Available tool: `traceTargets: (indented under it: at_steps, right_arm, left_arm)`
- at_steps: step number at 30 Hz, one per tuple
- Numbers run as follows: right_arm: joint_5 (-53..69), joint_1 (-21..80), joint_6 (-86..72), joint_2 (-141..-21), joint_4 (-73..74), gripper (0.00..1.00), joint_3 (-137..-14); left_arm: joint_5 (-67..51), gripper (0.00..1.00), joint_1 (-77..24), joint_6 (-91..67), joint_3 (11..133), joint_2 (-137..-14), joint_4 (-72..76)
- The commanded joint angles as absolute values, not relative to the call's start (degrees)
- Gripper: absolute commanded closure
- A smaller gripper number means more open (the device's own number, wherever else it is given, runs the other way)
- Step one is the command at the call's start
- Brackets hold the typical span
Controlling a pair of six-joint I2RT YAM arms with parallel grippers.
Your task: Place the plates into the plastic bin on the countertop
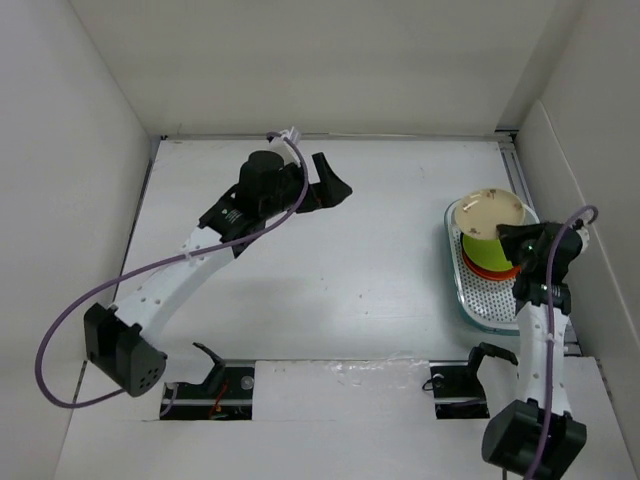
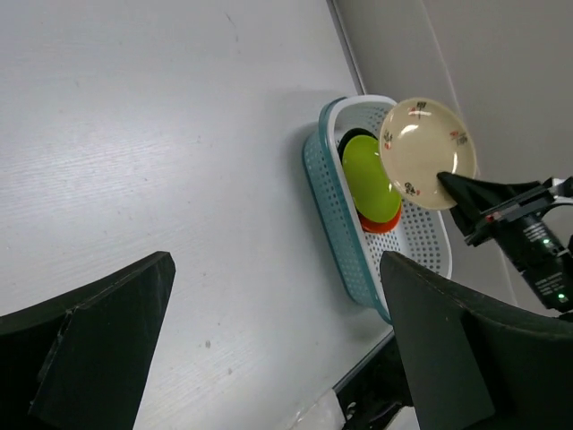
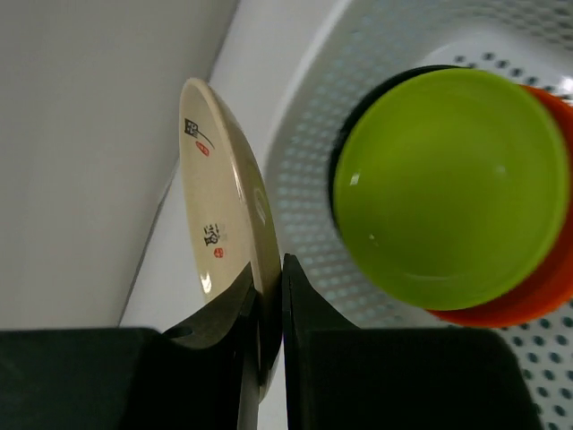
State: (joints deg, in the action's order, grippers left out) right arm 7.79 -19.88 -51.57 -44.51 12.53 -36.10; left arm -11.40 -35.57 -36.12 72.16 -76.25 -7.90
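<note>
Right claw (image 3: 269, 285) on face-up beige plate (image 1: 485, 211)

The black plate (image 3: 365, 94) is mostly hidden beneath the green plate (image 3: 452, 184).

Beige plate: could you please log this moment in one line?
right gripper: shut on beige plate, by far end of plastic bin | left gripper: open, empty

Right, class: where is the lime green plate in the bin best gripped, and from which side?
Probably its rim, pinched from above, one finger inside and one outside. The lime green plate lies face up atop an orange plate in the plastic bin, so only the raised rim is free.
</note>
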Motion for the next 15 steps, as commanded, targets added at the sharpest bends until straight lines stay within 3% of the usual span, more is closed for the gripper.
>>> traceTargets:
  at_steps: [1, 10, 15]
  right_arm:
    - [8.3, -24.9, -53.3, -43.9, 11.7, 1.0, -32.4]
    - [10.0, -29.1, -52.8, -51.8, 6.4, 0.99, -29.8]
    - [9.0, -30.1, -52.8, -52.4, 6.4, 0.89, -30.3]
  left_arm:
    - [-7.4, 0.0, -35.7, -34.3, 69.3, -73.0, -10.1]
    - [-9.3, 0.0, -35.7, -33.0, 65.7, -71.7, -10.1]
    - [-10.5, 0.0, -35.7, -33.0, 65.7, -71.7, -9.6]
